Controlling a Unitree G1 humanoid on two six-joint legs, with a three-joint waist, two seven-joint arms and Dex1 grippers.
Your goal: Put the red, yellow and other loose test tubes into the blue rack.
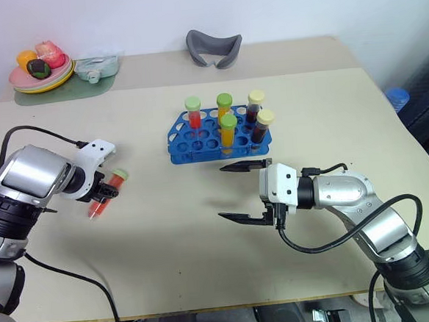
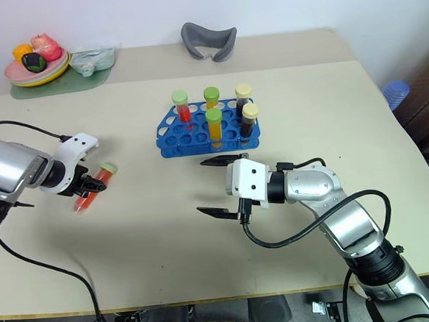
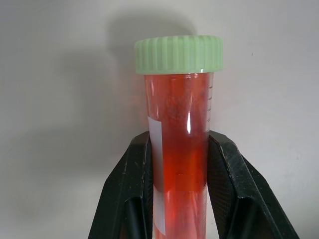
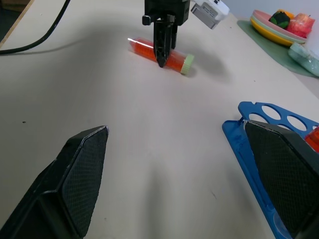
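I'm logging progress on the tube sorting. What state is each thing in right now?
Left hand: shut on the red tube.
Red tube: lying on the table, green cap on, gripped at mid-length.
Right hand: open, holding nothing, hovering in front of the rack.
Blue rack: upright on the table, five capped tubes standing in it, many holes free.
Plates: stacked at the far corner, toy food on top.

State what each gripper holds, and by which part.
The left gripper is shut on the red test tube at mid-body, below its green cap. The right gripper is open, holding nothing.
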